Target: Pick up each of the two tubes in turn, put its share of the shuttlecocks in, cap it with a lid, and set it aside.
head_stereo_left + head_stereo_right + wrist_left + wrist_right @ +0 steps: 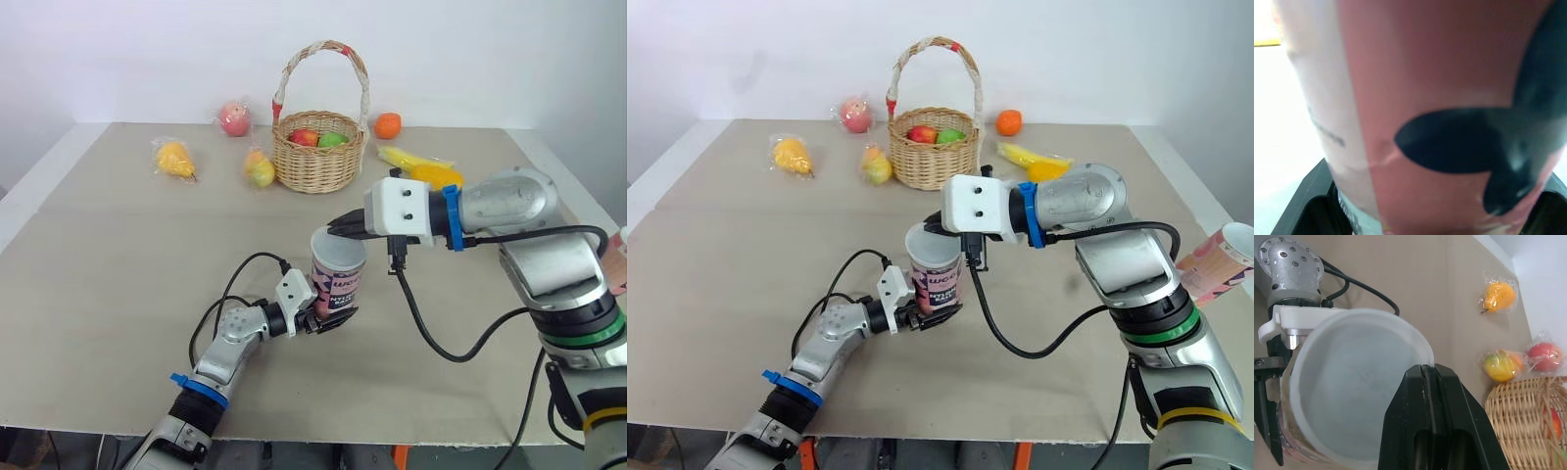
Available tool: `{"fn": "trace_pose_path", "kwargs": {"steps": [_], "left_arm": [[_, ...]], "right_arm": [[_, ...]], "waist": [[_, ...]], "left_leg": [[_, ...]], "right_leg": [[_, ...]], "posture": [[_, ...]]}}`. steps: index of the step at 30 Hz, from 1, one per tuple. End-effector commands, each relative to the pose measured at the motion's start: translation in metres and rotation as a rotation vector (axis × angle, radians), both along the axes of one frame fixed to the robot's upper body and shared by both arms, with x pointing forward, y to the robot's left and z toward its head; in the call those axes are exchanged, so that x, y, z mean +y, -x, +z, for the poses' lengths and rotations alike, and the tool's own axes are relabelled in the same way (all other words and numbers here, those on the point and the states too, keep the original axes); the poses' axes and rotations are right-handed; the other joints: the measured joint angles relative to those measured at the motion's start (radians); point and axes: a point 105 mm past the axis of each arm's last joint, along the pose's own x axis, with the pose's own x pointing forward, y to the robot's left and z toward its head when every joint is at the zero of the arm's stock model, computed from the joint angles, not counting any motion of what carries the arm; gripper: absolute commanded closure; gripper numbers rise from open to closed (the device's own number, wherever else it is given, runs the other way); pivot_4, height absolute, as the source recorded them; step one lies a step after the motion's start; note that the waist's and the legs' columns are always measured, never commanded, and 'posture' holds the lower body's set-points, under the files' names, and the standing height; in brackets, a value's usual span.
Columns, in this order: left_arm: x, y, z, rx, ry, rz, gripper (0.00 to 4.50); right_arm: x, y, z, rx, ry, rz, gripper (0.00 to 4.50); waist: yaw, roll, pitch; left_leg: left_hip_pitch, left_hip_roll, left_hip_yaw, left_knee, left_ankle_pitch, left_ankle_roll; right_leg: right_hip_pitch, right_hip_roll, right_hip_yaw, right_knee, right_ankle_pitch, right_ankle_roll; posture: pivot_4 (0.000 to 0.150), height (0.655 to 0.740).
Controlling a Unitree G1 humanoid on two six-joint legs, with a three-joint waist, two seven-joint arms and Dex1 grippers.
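The table (pixel 118 255) carries a wicker basket (pixel 315 162) of fruit at 12 o'clock, near the far edge. At the table's centre stands the tube (pixel 335 284), pink and printed. Its long axis is upright and its mouth faces straight up. A second tube (pixel 1225 259) stands upright at 3 o'clock, by the right edge, its open end pointing up.

The left gripper (pixel 931 315) comes in from 7 o'clock and clamps the standing tube low on its wall, 1 finger on each side, holding it steady. The right gripper (pixel 335 229) reaches across from 3 o'clock. Its 2 fingers are pressed together and their tip touches the rim at about the tube's 12 o'clock edge. So the tube lies directly below and just nearer than that tip.

No lid covers the mouth, though I cannot tell whether shuttlecocks are inside. Capping is still to come, and a downward press along the upright axis would finish it. The right arm is better placed for that.

Wrapped fruit (pixel 174 159) sits at 10 o'clock, and an orange (pixel 388 125) at 1 o'clock.
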Motion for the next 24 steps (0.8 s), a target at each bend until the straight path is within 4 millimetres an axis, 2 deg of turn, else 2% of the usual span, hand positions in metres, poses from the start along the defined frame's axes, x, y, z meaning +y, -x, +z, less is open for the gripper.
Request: {"fn": "trace_pose_path", "kwargs": {"steps": [1,13,24], "left_arm": [[0.009,0.0,-0.032,0.108,-0.07,0.038,1.08],[0.009,0.0,-0.032,0.105,-0.072,0.039,1.08],[0.009,0.0,-0.032,0.108,-0.071,0.039,1.08]], "right_arm": [[0.0,0.006,0.012,-0.049,0.019,0.02,4.5],[-0.009,0.002,-0.007,-0.034,0.095,-0.016,4.5],[-0.011,0.0,-0.009,-0.061,0.11,-0.02,4.5]], "waist": [[0.0,0.0,0.0],[0.002,0.0,0.0],[0.002,0.0,0.0]], "left_leg": [[0.0,0.0,0.0,0.0,0.0,0.0],[0.0,0.0,0.0,0.0,0.0,0.0],[0.0,0.0,0.0,0.0,0.0,0.0]], "right_leg": [[0.0,0.0,0.0,0.0,0.0,0.0],[0.0,0.0,0.0,0.0,0.0,0.0],[0.0,0.0,0.0,0.0,0.0,0.0]], "posture": [[0.15,0.74],[0.15,0.74],[0.15,0.74]]}}
